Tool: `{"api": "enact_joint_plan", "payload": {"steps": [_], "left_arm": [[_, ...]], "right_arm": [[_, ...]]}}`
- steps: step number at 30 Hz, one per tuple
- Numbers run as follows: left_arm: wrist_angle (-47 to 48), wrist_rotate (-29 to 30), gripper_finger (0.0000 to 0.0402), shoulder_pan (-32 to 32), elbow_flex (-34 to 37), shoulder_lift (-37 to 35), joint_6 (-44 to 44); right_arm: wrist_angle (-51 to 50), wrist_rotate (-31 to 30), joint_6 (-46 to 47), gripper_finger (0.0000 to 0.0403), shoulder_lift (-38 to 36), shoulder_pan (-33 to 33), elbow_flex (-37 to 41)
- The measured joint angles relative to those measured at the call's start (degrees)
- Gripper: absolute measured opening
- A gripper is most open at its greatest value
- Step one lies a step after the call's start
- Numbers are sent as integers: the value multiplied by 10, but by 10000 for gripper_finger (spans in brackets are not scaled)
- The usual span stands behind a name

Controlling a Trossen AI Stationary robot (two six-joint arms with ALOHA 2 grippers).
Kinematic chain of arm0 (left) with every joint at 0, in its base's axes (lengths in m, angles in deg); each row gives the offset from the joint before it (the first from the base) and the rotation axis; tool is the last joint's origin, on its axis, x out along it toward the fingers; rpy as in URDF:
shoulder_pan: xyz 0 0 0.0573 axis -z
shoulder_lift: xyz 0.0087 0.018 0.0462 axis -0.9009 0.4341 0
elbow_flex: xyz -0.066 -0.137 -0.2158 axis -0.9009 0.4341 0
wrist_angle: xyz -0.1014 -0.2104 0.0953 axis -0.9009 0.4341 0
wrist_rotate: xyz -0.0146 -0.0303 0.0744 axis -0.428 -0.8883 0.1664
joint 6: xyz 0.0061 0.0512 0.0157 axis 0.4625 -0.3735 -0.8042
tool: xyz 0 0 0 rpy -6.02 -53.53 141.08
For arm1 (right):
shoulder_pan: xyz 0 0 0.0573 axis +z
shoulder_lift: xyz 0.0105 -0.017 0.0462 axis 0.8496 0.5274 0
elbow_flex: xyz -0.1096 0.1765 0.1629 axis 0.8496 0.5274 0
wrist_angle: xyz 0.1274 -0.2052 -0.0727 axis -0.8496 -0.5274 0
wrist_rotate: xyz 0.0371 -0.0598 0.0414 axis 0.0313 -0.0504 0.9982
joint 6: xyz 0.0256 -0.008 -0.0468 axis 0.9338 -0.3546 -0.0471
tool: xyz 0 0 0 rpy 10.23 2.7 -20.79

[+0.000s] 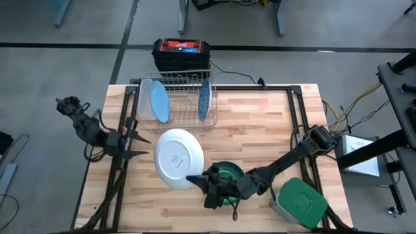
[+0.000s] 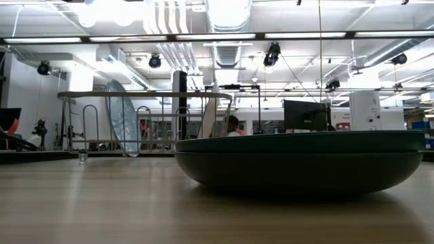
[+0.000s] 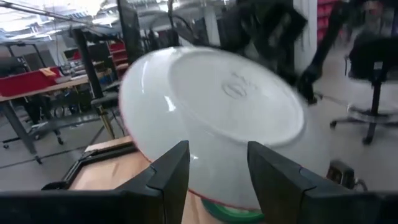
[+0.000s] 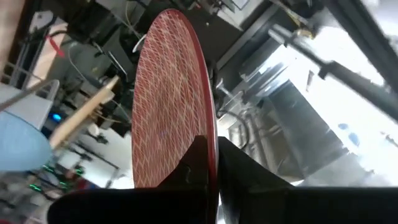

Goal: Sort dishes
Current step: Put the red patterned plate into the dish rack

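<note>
One plate is getting sorted right now: the right hand (image 4: 208,163) is pinching shut on the rim of the red-and-white plate (image 4: 168,99), lifting it while the half-open, empty left hand (image 3: 214,174) is waiting beside it, and next I'd guess it needs slotting into the rack (image 1: 179,97) beyond.

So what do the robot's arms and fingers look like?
Both arms are dark, nearly black, built from chunky jointed segments. The left arm ends in two long pointed fingers. The right arm is a long slim dark link with a blocky joint, and black cables trail from it. Up close, the left fingers look like flat dark wedges.
</note>
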Motion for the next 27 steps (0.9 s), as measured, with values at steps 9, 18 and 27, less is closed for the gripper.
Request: {"api": "enact_joint_plan", "payload": {"steps": [9, 18, 27], "left_arm": [[24, 4, 152, 0, -3, -75, 26], [34, 4, 152, 0, 16, -135, 29], [45, 4, 152, 0, 17, -158, 26]], "right_arm": [[75, 37, -132, 0, 36, -5, 1], [74, 76, -165, 0, 43, -13, 1], [84, 95, -140, 0, 48, -28, 2]]}}
